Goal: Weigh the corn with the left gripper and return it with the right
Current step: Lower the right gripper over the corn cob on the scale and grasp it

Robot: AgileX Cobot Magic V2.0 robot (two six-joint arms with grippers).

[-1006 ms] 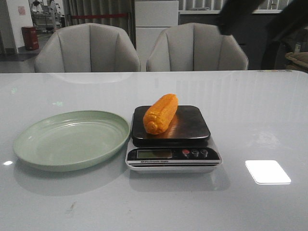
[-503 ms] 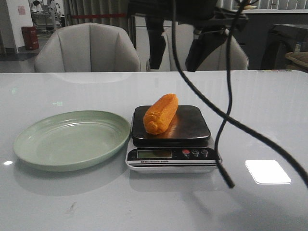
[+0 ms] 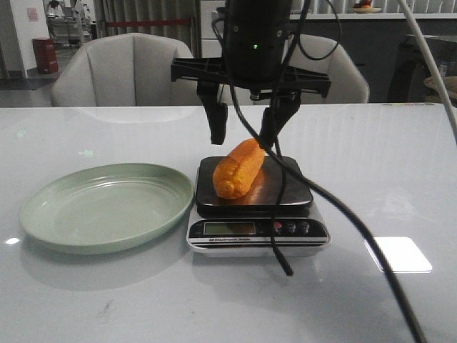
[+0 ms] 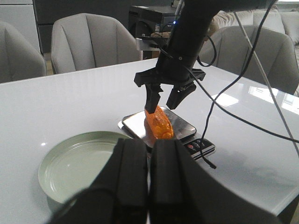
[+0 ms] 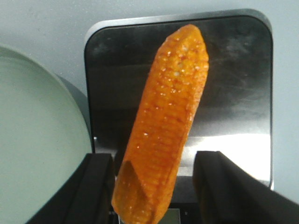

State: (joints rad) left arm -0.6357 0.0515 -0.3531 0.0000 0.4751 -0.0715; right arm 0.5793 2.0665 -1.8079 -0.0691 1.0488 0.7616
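Observation:
The orange-yellow corn [image 3: 238, 169] lies on the black platform of the scale [image 3: 289, 187], its near end toward the scale's display. My right gripper [image 3: 243, 137] hangs open just above the corn's far end, one finger on each side, not touching it. In the right wrist view the corn [image 5: 168, 121] runs between the spread fingers [image 5: 96, 186] of that gripper [image 5: 155, 157]. My left gripper [image 4: 148, 144] is shut and empty, held back above the near table edge, and is out of the front view. From there I see the corn [image 4: 160, 125] and the right gripper [image 4: 161, 105].
A pale green plate [image 3: 107, 207] sits left of the scale, touching its side. A black cable [image 3: 282, 236] from the right arm hangs across the scale's front. Two grey chairs [image 3: 128, 71] stand behind the table.
The right arm has come down from the upper edge of the front view and now hangs with open fingers over the corn. The corn and plate have not moved.

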